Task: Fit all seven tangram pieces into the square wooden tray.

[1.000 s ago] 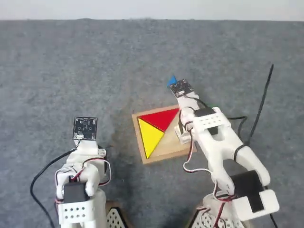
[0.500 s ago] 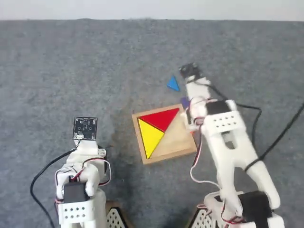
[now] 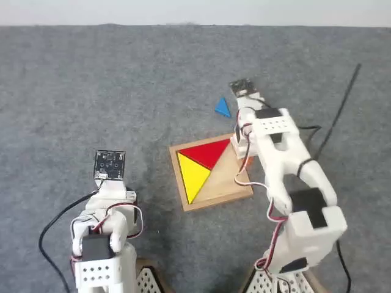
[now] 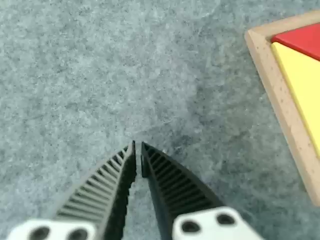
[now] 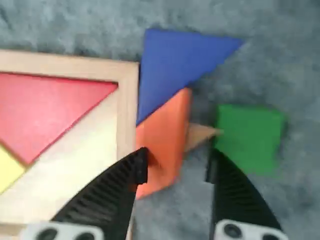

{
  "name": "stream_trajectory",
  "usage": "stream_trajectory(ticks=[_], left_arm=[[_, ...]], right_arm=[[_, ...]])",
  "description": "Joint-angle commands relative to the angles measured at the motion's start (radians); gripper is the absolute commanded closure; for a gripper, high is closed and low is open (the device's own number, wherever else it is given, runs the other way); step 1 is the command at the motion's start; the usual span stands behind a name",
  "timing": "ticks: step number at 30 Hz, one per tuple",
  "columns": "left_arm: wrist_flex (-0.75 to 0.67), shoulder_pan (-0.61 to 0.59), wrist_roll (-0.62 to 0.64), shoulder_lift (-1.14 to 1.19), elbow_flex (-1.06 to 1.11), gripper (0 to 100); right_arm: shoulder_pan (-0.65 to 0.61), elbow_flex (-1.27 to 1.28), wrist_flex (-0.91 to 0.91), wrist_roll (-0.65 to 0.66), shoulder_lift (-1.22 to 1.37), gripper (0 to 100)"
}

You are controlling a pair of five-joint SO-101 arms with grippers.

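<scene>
R gripper [image 5: 177, 157] is hanging open, jaws straddling the orange piece [image 5: 162, 145], which is lying just outside the tray [image 5: 127, 95], touching its rim, near table centre. Piece prob. light, stiff, slick: pinch across its straight edges. L gripper [image 4: 137, 148] is sitting closed, empty

The grey table [image 3: 91, 73] bears a wooden tray [image 3: 218, 200] and blue triangle [image 3: 222, 108]
</scene>
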Motion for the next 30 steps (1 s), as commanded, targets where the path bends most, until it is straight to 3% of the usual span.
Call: stream_trajectory(ticks=[1, 19, 30], left_arm=[[0.003, -0.002, 0.017, -0.018, -0.013, 98], [0.003, -0.002, 0.017, -0.018, -0.013, 98], [0.003, -0.002, 0.017, -0.018, -0.013, 98]], right_arm=[[-0.018, -0.043, -0.022, -0.012, 0.019, 75.1], [0.096, -0.040, -0.004, -0.075, 0.050, 89.8], [0.122, 0.107, 0.031, -0.115, -0.257, 90.1]])
